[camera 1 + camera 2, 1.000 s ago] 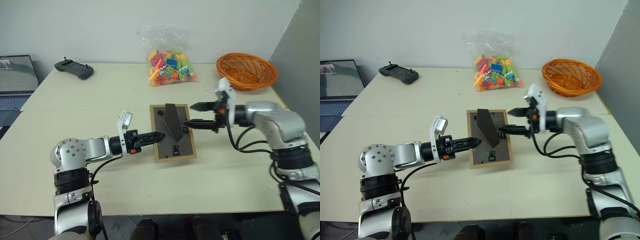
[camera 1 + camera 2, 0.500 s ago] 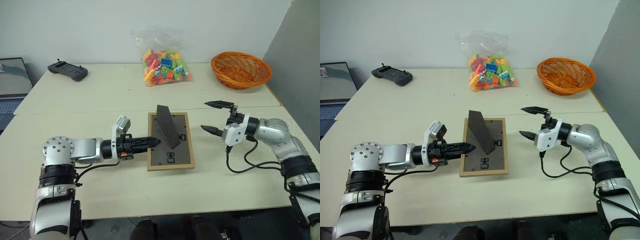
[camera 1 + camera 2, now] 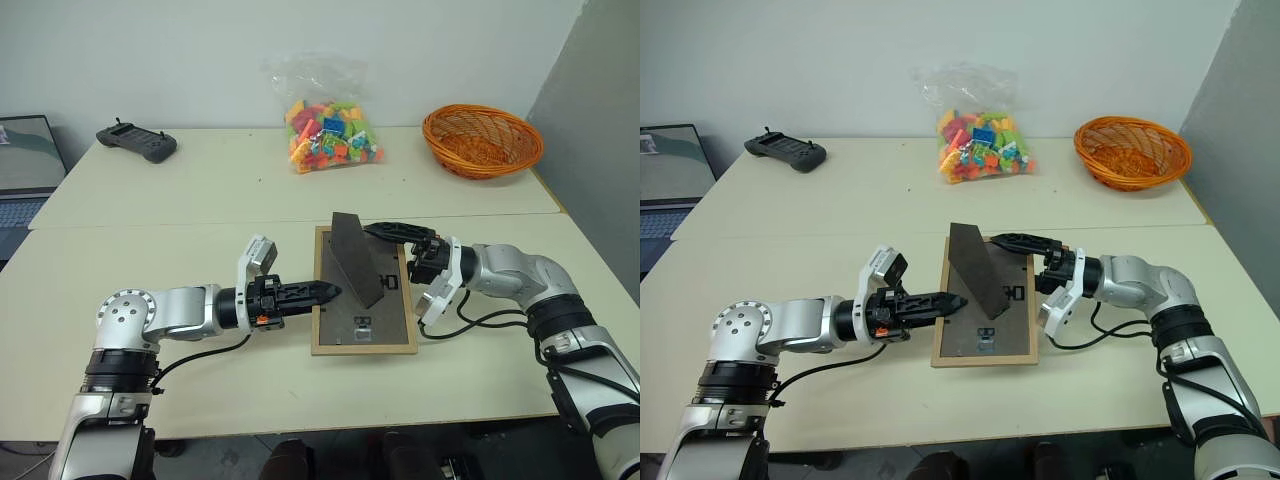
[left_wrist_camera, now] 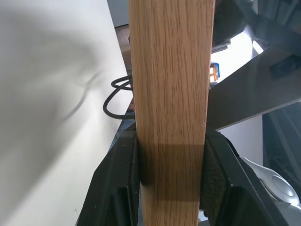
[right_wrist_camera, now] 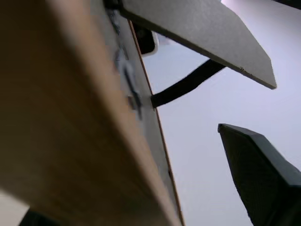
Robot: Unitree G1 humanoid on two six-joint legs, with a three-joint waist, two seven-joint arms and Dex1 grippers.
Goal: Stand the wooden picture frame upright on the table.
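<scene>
The wooden picture frame (image 3: 365, 330) is held back side up above the table (image 3: 200, 200), its dark stand flap (image 3: 355, 255) raised. My left gripper (image 3: 325, 291) is shut on the frame's left edge. In the left wrist view the light wood (image 4: 171, 94) sits squeezed between the fingers (image 4: 117, 188). My right gripper (image 3: 392, 250) is open and straddles the frame's right edge, one finger reaching over the back panel beside the flap. In the right wrist view the wood edge (image 5: 70, 117) is close, and a gap separates it from one finger (image 5: 258, 174).
A clear bag of coloured blocks (image 3: 325, 130) stands at the back centre and an orange wicker basket (image 3: 482, 140) at the back right. A black controller (image 3: 137, 140) and a laptop (image 3: 20, 160) are at the back left.
My right gripper has swung in from the right onto the frame's right edge, with its fingers narrower. The frame, held by my left gripper, has shifted a little right and nearer.
</scene>
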